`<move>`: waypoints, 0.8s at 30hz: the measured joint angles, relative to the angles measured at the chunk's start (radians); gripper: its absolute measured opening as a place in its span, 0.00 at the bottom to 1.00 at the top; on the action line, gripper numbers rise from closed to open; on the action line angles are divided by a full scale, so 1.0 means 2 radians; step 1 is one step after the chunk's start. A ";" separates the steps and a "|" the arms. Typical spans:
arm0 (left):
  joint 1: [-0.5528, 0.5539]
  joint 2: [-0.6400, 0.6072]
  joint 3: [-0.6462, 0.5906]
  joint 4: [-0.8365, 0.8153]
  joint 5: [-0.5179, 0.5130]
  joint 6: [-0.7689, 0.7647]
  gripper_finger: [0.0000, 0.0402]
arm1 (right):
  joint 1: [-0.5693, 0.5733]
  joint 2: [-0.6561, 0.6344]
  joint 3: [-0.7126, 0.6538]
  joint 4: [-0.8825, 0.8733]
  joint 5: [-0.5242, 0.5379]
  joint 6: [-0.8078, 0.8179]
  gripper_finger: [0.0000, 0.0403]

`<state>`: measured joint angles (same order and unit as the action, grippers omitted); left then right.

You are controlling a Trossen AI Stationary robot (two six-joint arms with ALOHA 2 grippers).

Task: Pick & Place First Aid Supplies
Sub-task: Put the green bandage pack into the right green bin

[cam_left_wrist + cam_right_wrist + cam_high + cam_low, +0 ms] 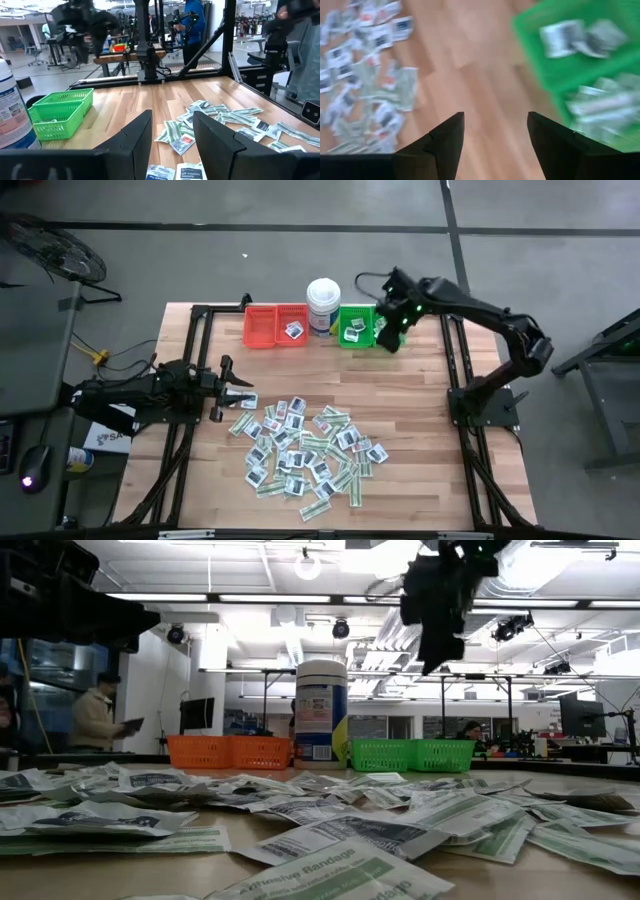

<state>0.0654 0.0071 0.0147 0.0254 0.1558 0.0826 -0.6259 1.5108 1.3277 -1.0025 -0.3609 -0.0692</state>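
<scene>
The first aid supplies (305,450) lie as a loose pile of small flat packets on the wooden table, white squares mixed with green-and-white strips. A few more lie in the green bin (357,326), and two in the red bin (275,326). My right gripper (495,117) hangs open above the table beside the green bin's (580,65) right end, slanting down, with nothing between its fingers. My left gripper (172,117) waits level at the table's left edge next to the pile (220,120), open and holding nothing.
A tall white tub (323,305) stands between the two bins at the far edge. Black frame rails (195,360) run along the table's left and right sides. Bare wood lies between the pile and the bins. People show in the room beyond.
</scene>
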 joint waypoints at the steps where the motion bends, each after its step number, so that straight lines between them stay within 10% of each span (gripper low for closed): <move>1: 0.000 0.000 0.000 0.000 0.000 0.000 0.35 | 0.017 0.000 0.000 0.004 0.002 0.010 0.53; 24: 0.000 0.000 0.000 0.000 0.000 0.009 0.35 | 0.237 0.124 0.000 0.110 0.043 0.073 0.52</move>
<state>0.0654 0.0071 0.0143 0.0253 0.1562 0.1005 -0.1529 1.7589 1.3273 -0.7829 -0.2754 0.0762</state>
